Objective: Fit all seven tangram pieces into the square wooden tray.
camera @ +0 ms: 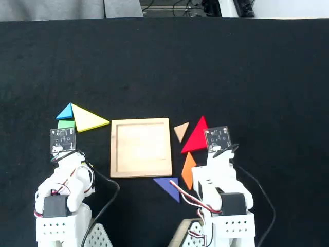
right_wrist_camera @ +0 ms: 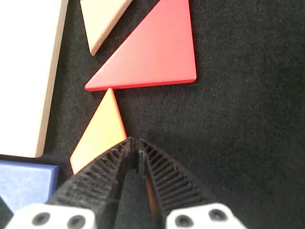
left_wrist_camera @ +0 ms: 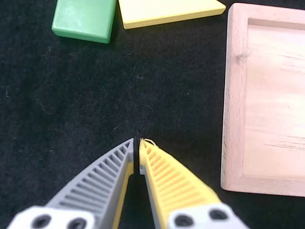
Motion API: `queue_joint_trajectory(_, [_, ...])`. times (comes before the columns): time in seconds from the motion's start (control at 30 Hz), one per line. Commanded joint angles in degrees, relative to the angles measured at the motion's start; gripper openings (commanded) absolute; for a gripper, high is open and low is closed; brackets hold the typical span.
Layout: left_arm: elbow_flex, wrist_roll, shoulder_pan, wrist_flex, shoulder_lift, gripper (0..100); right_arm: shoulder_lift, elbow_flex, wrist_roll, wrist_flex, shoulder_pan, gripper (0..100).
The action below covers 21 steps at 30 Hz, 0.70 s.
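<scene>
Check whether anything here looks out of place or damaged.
Nothing stands out. The wooden tray sits square and empty; light blue triangle, green piece and yellow triangle lie flat on one side; tan triangle, red triangle, orange piece and dark blue piece on the other.

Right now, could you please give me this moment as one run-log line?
wooden tray empty | left gripper shut | right gripper shut over orange piece

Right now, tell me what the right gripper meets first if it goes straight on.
Likely the red triangle: the shut right gripper points across cloth at its near edge, the orange piece beside its tips. Its height is unclear.
</scene>
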Motion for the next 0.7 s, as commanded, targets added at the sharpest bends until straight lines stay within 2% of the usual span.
queue_joint_trajectory(0.0, [1.0, -0.4, 0.2, 0.2, -0.5, 3, -5.3, -0.2, -0.4, 0.4, -0.3, 1.1])
queue_joint_trajectory(0.43, [1.0, -0.4, 0.3, 0.1, -0.5, 3, -5.4, -0.2, -0.1, 0.0, -0.3, 1.1])
queue_joint_trajectory(0.57, [1.0, -0.4, 0.2, -5.9, -0.6, 3, -5.4, -0.2, -0.1, -0.9, -0.3, 1.1])
queue_joint_trajectory(0.67, [1.0, -0.4, 0.2, -12.0, -0.6, 3, -5.4, -0.2, -0.3, -8.7, -0.3, 1.1])
